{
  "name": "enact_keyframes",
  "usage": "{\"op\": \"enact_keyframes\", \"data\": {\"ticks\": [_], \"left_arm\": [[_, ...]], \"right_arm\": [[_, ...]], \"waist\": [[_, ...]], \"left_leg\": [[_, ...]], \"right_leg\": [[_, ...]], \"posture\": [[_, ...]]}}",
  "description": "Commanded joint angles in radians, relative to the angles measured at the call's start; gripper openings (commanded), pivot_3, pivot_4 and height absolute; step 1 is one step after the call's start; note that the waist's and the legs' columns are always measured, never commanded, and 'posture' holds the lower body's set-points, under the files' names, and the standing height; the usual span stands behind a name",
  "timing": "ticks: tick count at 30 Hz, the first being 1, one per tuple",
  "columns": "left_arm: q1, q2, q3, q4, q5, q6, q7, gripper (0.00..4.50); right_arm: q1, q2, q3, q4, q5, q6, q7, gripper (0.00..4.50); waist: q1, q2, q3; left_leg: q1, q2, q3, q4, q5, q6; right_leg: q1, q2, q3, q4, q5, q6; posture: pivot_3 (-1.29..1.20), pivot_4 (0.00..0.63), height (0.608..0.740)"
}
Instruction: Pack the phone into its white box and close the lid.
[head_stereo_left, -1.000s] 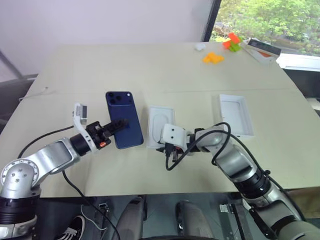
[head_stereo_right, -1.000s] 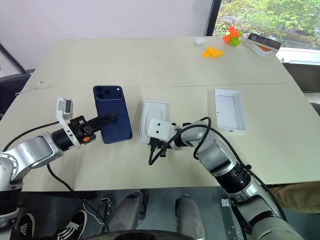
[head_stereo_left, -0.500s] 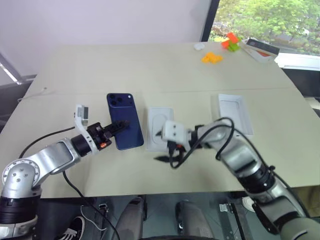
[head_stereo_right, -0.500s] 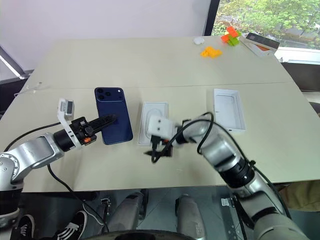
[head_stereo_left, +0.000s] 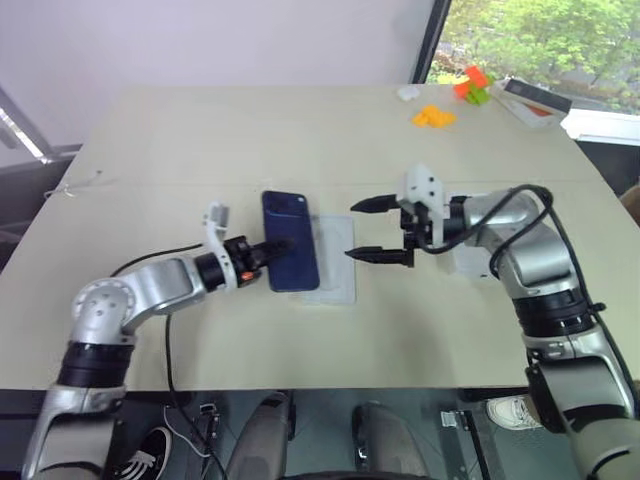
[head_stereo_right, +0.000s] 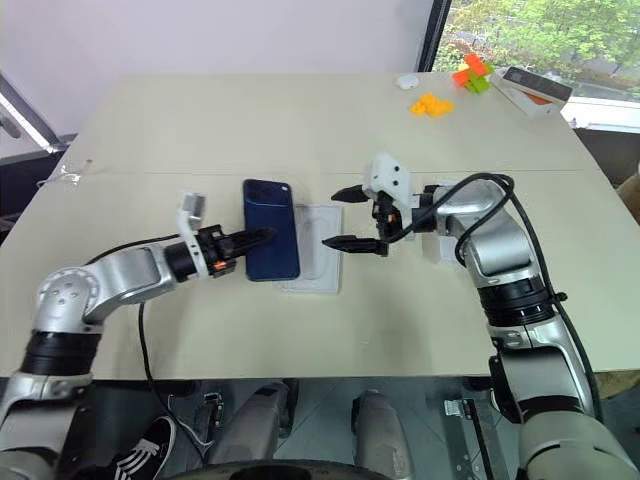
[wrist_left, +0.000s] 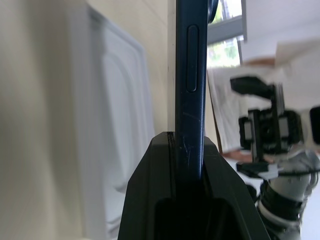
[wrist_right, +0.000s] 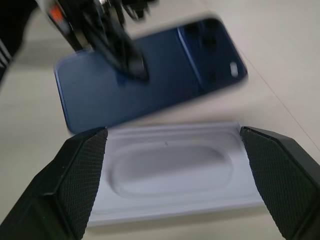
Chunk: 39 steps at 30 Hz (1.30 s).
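Left eye view: left gripper, jaws clamped on the phone, held it beside the open white box. Right gripper, jaws wide apart, hovered past the box. Transfer step; next, carrying the phone rightward over that box.

A beige tabletop is filling the foreground, a seam running across its middle. A pale wall is standing behind its far edge. At the far right corner, a dark-framed window is admitting daylight, showing green foliage.
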Motion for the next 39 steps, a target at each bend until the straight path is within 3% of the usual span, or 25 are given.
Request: {"op": "enact_keyframes", "data": {"ticks": [1,14,28,37,39], "left_arm": [[-0.051,-0.039,-0.016,0.027,0.031,0.021,0.002,0.00],[-0.172,-0.152,0.021,0.243,0.238,0.105,-0.018,0.00],[-0.201,-0.222,0.022,0.218,0.429,0.229,-0.061,0.00],[-0.211,-0.279,0.096,0.236,0.473,0.251,-0.017,0.00],[-0.210,-0.284,0.109,0.232,0.480,0.265,-0.006,1.00]], "right_arm": [[0.028,-0.023,-0.035,-0.007,0.011,-0.104,0.012,4.44],[0.063,-0.038,0.004,-0.014,-0.012,-0.101,-0.033,4.44],[0.051,-0.006,0.028,0.012,-0.051,-0.153,-0.087,4.44],[0.044,-0.001,0.035,0.030,-0.065,-0.170,-0.097,4.44],[0.037,-0.001,0.036,0.042,-0.072,-0.176,-0.097,4.50]], "waist": [[0.000,0.000,0.000],[-0.016,0.000,0.000],[-0.017,0.000,0.000],[-0.018,0.000,0.000],[-0.018,0.000,0.000]], "left_leg": [[0.000,0.000,0.000,0.000,0.000,0.000],[0.001,-0.001,0.001,0.001,0.000,0.000],[0.001,-0.001,0.000,0.002,0.001,-0.001],[0.002,-0.001,0.000,0.002,0.001,-0.001],[0.002,-0.001,0.000,0.002,0.001,-0.001]], "right_leg": [[0.000,0.000,0.000,0.001,0.000,0.000],[0.001,0.001,0.000,0.002,0.000,0.000],[0.001,0.001,0.000,0.003,0.000,0.002],[0.001,0.001,0.000,0.003,0.001,0.003],[0.001,0.001,-0.001,0.003,0.001,0.003]], "posture": [[0.00,0.150,0.740],[0.00,0.150,0.740],[0.00,0.150,0.740],[0.00,0.150,0.740],[0.00,0.150,0.740]]}}
